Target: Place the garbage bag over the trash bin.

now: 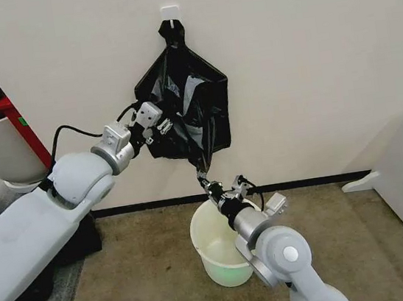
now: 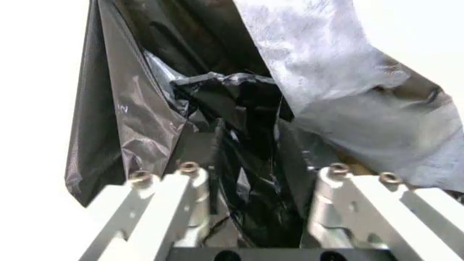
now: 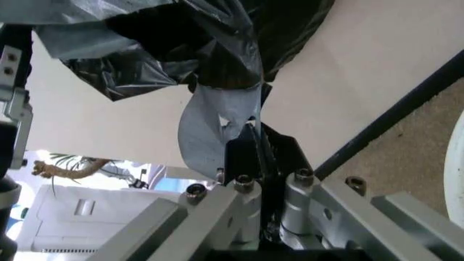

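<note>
Pinched together on a thin tail of black plastic, the right gripper (image 1: 205, 180) holds the lowest tip of the garbage bag (image 1: 184, 104) just above the trash bin (image 1: 216, 249), whose open mouth faces up from the brown carpet (image 1: 144, 277). In the head view the bag hangs from a white wall hook (image 1: 170, 11), long axis vertical, knotted top up and its stretched point aimed down at the bin. The left gripper (image 1: 163, 128) reaches into the bag's left side.

From the left wrist, crumpled black film fills the space between the fingers (image 2: 170, 198) — they stand apart with the plastic bunched between them, a greyish stretched sheet off to one side.

From the right wrist, the fingers (image 3: 250, 157) meet on a grey strip that rises into the glossy bulk of the bag — wall and dark baseboard (image 3: 392, 117) behind.
</note>
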